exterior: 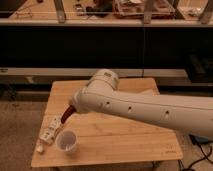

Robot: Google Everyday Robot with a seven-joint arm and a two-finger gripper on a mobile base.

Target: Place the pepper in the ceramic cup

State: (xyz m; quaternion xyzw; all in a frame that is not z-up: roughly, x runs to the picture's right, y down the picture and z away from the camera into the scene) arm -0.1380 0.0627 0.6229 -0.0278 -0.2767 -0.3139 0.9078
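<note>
Red pepper (67, 115) in gripper (73, 107) above cup (66, 141)

The table (125, 145) fills the lower middle of the frame, with a long counter (35, 22) running across the top of the frame behind it. The arm (145, 107) enters from the lower right and reaches leftward over the table. Its gripper (72, 107) sits at the arm's left end, above the table's left part. The pepper (66, 115) hangs down and to the left from the gripper, just above the ceramic cup (66, 141) and apart from it. The cup stands on the table near the front left corner. A flat packet (50, 129) lies on the table just left of the cup, near the left edge.
</note>
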